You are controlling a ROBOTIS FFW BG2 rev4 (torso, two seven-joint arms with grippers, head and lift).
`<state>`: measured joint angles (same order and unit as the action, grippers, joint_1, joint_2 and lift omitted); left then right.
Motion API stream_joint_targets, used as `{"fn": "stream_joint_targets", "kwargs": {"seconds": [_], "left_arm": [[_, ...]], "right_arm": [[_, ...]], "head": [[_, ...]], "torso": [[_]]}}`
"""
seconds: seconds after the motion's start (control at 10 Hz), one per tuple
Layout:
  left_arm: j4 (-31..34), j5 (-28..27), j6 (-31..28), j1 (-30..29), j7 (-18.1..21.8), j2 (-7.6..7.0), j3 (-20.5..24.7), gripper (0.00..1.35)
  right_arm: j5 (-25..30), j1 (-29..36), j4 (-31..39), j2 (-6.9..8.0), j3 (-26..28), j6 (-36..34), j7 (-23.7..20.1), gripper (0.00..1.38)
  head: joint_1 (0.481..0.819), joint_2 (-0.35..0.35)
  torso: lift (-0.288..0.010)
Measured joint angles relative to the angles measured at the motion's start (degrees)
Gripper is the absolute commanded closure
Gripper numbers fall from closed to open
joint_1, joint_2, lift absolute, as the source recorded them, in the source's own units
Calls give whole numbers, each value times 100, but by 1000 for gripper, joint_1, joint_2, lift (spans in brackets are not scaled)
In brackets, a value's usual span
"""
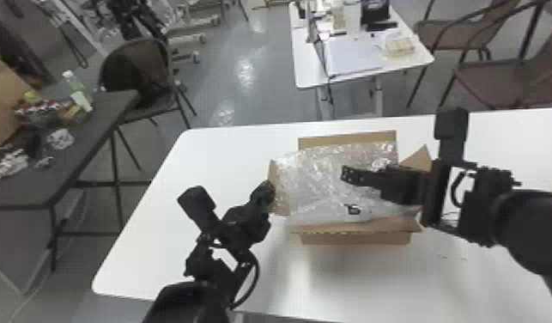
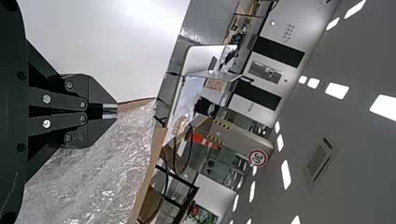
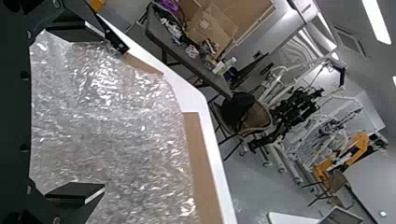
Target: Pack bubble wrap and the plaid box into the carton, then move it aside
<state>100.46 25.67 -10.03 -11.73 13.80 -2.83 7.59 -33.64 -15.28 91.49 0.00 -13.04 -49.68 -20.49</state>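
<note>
Two end effectors are at the carton (image 1: 356, 239), which sits on the white surface (image 1: 201, 163), up toward its far edge, and look at that big sheet of bubble wrap (image 1: 317, 180) sprawled right across the opening! The far flap (image 1: 347, 138) and right flap (image 1: 419, 159) stand splayed, probably left that way so the packing can go in from above. Over on the left side, the left end effector (image 1: 268, 193) has its fingers drawn together right at the left flap (image 1: 279, 207); whether cardboard is pinched between them, I cannot tell, but the spot suggests it's there to steady the carton. And the right end effector (image 1: 352, 192), coming in from the right, has its fingers spread wide over the wrap, with no grip closed on it, a good pose for pressing or gathering a floppy sheet. The plaid box? Whether it lies under that wrap, I cannot tell. Tucking looks like the step in hand, and the overhanging wrap could spring back or snag a flap, so down and inward seems the call before the carton goes aside!
</note>
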Motion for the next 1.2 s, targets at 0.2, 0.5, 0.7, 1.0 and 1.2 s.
{"fn": "stream_joint_targets", "kwargs": {"seconds": [0.2,0.5,0.7,1.0,1.2], "left_arm": [[0,114,-46,-6,9,-94,9,1213],[16,218,-43,-91,10,-182,31,1213],[24,233,-2,-169,24,-190,70,1213],[27,263,49,-248,27,-191,166,1213],[27,283,67,-304,49,-197,243,1213]], "right_arm": [[797,307,853,-52,9,773,-87,116],[1716,1464,1467,-403,383,2745,-363,117],[2135,2475,1703,-403,879,3575,-405,117],[2677,3667,2117,-181,1601,4392,-404,117],[2856,4266,2129,-23,2166,4849,-403,116]], "head": [[695,296],[695,222],[695,186],[695,123],[695,84]], "torso": [[-102],[-102],[-102],[-102],[-102]]}}
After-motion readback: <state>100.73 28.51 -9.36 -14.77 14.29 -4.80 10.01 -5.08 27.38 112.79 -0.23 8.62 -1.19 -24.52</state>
